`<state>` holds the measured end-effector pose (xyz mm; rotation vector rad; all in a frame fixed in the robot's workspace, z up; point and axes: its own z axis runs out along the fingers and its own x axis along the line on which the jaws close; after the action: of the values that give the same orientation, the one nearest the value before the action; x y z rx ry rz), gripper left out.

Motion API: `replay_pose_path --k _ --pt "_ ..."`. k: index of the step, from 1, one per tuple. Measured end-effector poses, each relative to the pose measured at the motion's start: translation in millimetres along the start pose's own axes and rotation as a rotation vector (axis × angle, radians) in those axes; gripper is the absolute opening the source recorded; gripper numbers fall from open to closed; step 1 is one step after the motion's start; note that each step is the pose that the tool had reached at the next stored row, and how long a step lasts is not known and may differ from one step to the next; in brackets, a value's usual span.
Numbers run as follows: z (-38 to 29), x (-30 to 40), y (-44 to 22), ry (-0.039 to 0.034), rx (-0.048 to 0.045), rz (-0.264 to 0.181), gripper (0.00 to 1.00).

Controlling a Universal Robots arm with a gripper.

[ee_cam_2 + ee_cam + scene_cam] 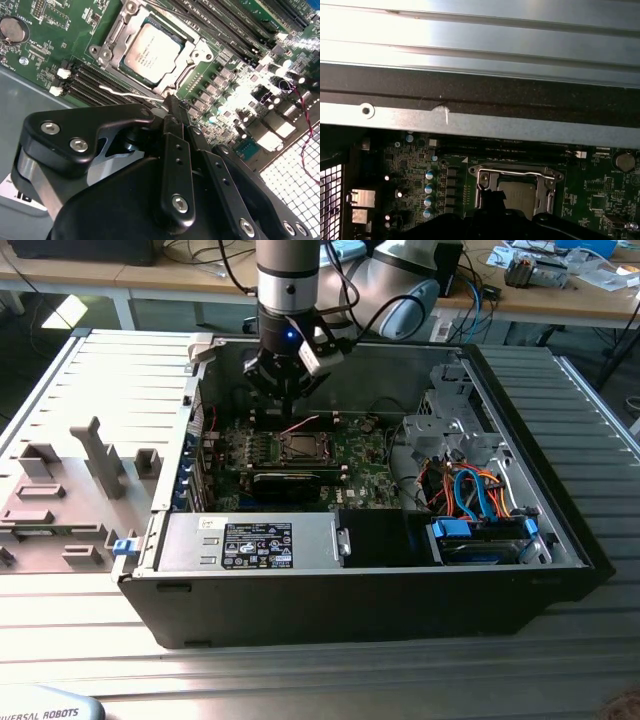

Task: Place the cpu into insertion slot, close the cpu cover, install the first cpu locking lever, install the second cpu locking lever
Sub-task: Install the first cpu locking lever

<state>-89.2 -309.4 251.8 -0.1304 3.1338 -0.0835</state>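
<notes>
Beneath one claw (172, 107), one cpu (152, 52) under one cpu cover (200, 50)

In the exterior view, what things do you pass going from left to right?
Grey plastic holders → silver box with the sticker → cpu on the green board → blue and orange wires.

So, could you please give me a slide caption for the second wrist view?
Gripper poised beside the socket, with the cpu seated beneath the closed cpu cover.

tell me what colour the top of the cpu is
Silvery-grey metal with dark print, clearest in the second wrist view: cpu.
</notes>
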Motion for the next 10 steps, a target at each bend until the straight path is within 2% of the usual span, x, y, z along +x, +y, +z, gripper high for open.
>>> replay_pose_path --k 10 --pt "2.8 -0.5 0.1 0.0005 0.0059 0.0 0.11"
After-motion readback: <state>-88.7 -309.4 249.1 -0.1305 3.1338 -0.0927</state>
